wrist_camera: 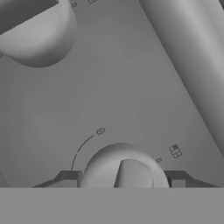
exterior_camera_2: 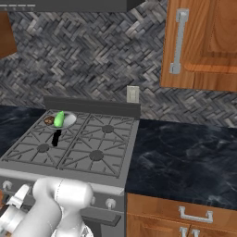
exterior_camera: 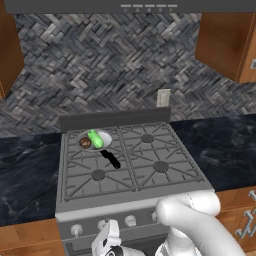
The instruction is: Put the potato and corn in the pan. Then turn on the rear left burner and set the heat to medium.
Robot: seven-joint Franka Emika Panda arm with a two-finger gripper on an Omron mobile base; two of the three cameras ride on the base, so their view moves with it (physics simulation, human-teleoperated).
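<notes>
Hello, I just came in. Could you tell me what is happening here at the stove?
A white robot arm works at a gas stove. The pan sits on the rear left burner, with the potato and the corn already inside it, side by side. The arm is now bent low at the stove's front panel. In the hand view the gripper is shut on a knob, its two fingertips on either side of it. So the food step looks done, and the burner step appears to be under way.
</notes>
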